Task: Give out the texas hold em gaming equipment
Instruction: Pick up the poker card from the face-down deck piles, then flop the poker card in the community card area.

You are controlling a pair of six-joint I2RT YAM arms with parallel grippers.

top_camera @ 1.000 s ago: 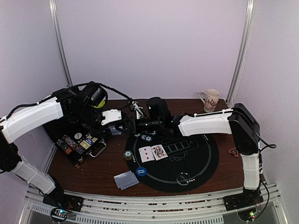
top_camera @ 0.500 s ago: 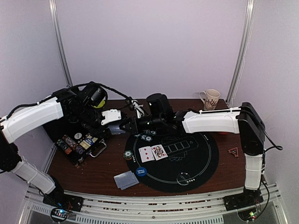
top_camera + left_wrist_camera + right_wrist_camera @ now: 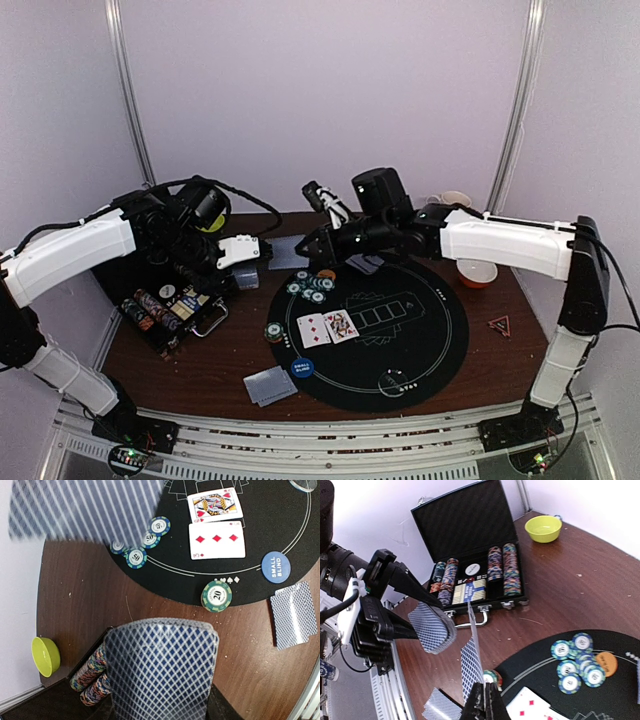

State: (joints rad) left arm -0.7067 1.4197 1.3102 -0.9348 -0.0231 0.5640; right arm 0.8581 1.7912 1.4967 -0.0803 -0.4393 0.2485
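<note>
**One card pinched, the stack clamped beside it**

A single thin playing card with a blue lattice back (image 3: 470,662) stands on edge. Its lower end is pinched between the black fingers of the right gripper (image 3: 482,702). Just beside it, the left gripper (image 3: 427,620) clamps a squared stack of matching cards (image 3: 162,670) above the brown wooden table (image 3: 75,595).

On the round black felt mat (image 3: 430,340) lie:
- a cluster of striped-edge teal chips (image 3: 142,542)
- a flat orange disc (image 3: 606,663)
- two glossy face-up cards (image 3: 216,540), side by side
- a blue "small blind" disc (image 3: 275,567)

A green "20" chip (image 3: 216,595) sits at the mat's rim. Two face-down cards (image 3: 295,615) rest on bare wood. An open black foam-lined chip case (image 3: 465,530) and a lime bowl (image 3: 543,528) lie farther out.
</note>
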